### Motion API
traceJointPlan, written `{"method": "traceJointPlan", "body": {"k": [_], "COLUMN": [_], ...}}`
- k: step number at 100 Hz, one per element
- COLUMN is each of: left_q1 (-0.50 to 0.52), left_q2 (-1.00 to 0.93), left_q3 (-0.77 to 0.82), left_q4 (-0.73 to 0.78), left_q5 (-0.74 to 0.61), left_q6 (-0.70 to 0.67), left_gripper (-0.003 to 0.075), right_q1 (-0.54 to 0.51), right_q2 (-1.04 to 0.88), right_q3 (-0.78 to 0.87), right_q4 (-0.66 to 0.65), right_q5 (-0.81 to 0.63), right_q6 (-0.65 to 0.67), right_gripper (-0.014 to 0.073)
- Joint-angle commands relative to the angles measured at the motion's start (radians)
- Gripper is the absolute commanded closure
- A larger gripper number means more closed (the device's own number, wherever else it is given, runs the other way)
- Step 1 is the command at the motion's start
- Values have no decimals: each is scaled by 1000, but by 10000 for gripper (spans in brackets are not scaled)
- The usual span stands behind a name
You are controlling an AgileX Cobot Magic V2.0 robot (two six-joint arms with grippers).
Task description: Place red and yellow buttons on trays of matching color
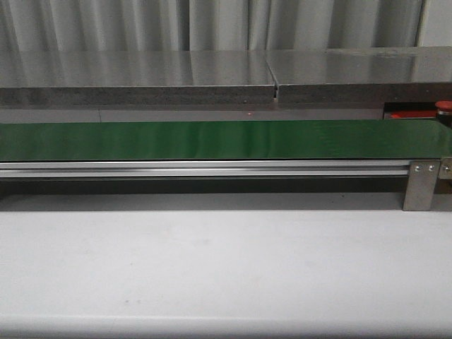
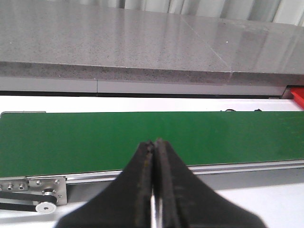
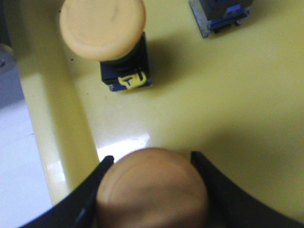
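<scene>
Behind green belt [image 1: 212, 139]: grey stone counter [image 1: 134, 78], pleated curtain [image 1: 212, 25]; white tabletop [image 1: 212, 268] below.

The white table [image 1: 226, 268] carries the long green belt [image 2: 190, 137], which runs crosswise just beyond the closed left claw [image 2: 154, 145]. The yellow tray [image 3: 237, 109] lies beneath the right claw [image 3: 152, 164], bearing a yellow button [image 3: 102, 28] ahead.

The right gripper [image 3: 152, 164] holds a yellow button [image 3: 153, 187] between its fingers, over the yellow tray [image 3: 228, 104]. A second yellow button [image 3: 103, 28] stands in the tray, upper left of the frame.
</scene>
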Motion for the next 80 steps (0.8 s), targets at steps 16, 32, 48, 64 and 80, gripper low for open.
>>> {"method": "traceJointPlan", "body": {"k": [16,32,48,64,80], "left_q1": [-6,-6,-6,-6,-6], "left_q2": [1,1,1,1,1], "left_q3": [-28,-28,-28,-28,-28], "left_q4": [-19,-19,-19,-19,-19], "left_q5": [-67,-67,-67,-67,-67], "left_q6": [-1,-1,-1,-1,-1], "left_gripper": [739,739,739,739,739], "right_q1": [-7,-7,-7,-7,-7], "right_q2": [14,14,14,14,-13], "right_q3": [-19,-19,-23,-44,-72], "right_q4": [11,11,20,45,54], "right_q5": [-67,-64,-48,-24,34], "right_q6": [0,0,0,0,0], "right_gripper": [479,470,321,94,36]}}
